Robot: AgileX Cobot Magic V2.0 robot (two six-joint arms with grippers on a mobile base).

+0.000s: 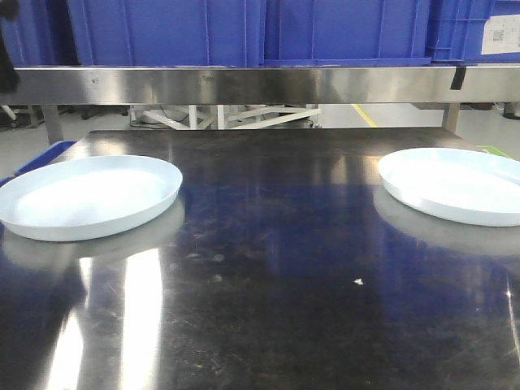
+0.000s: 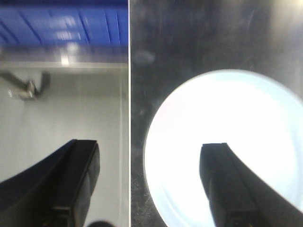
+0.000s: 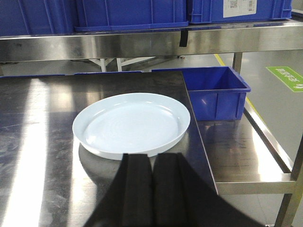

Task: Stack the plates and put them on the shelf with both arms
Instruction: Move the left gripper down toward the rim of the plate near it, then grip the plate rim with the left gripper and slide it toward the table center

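Two pale bluish-white plates lie apart on the dark steel tabletop: the left plate (image 1: 89, 197) and the right plate (image 1: 455, 185). Only part of my left gripper shows in the front view. In the left wrist view my left gripper (image 2: 149, 144) is open above the left plate (image 2: 227, 113). One finger is over the plate, the other beyond the table's left edge. In the right wrist view my right gripper (image 3: 151, 155) is shut and empty, just short of the right plate's (image 3: 131, 124) near rim. The steel shelf rail (image 1: 260, 85) runs across the back.
Big blue crates (image 1: 244, 32) stand on the shelf. A smaller blue bin (image 3: 215, 92) sits on a lower steel ledge right of the table (image 3: 38, 142). The table's left edge (image 2: 129, 142) drops to grey floor.
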